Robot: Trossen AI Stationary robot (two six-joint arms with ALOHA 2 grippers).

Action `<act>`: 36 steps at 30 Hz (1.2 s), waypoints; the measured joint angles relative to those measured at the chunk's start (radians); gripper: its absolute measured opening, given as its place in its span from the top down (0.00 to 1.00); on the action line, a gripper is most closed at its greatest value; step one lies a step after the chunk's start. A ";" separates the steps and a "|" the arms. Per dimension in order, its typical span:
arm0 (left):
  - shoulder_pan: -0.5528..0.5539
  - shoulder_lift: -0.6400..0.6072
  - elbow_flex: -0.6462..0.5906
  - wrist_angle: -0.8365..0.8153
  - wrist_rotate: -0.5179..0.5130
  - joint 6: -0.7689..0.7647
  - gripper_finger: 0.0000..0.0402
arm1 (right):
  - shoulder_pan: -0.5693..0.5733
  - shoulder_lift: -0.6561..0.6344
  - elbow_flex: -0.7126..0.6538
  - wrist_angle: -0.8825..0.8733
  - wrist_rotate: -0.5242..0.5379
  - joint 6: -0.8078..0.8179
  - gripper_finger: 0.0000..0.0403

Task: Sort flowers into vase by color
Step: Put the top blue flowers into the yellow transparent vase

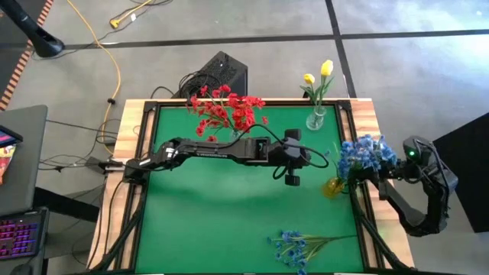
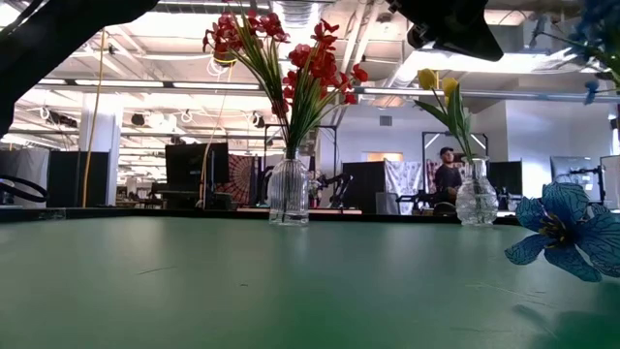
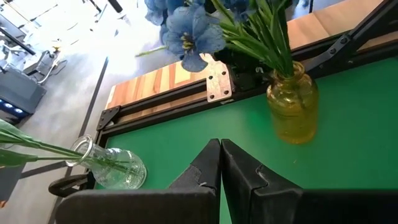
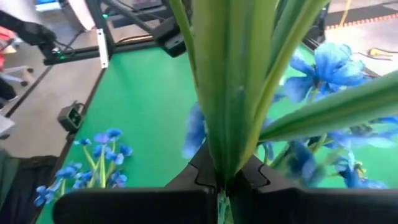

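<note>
- A green table (image 1: 229, 221) held three vases, each apparently meant for one color of flower.
- A clear vase (image 1: 230, 134) near the far edge held the red flowers (image 1: 225, 108). A second clear vase (image 1: 316, 118) at the far right corner held the yellow flowers (image 1: 319, 73).
- An amber vase (image 1: 334, 186) stood by the right edge, with a bunch of blue flowers (image 1: 365, 154) above it.
- The right hand (image 4: 219, 186) was closed tight on the green stems of those blue flowers, just above the amber vase. The stems rose straight out of its grip, probably so that they could be guided further down into the vase's narrow neck.
- From the pictures it could be told that the stem ends were already inside the amber vase.
- The left hand (image 3: 221, 163) hung over the middle of the table, its fingers pressed together and holding nothing. It pointed toward the amber vase and seemed to be waiting clear of the right arm's work.
- One more spray of blue flowers (image 1: 299, 244) lay flat on the table near the front edge, well apart from both hands. It looked like the last piece to be sorted.
- Judging by this, the red and yellow were done and the blue was partway along.
</note>
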 joint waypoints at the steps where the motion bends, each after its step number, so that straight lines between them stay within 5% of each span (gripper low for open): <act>1: 0.000 0.000 0.000 0.000 0.000 0.000 1.00 | 0.010 0.000 0.000 0.003 0.000 0.000 0.90; 22: 0.006 0.000 0.000 0.000 0.025 -0.012 1.00 | 0.097 0.000 -0.005 0.009 0.027 0.027 0.90; 36: 0.006 0.001 0.000 -0.008 0.033 -0.015 1.00 | 0.097 0.000 -0.006 0.013 0.030 0.031 0.73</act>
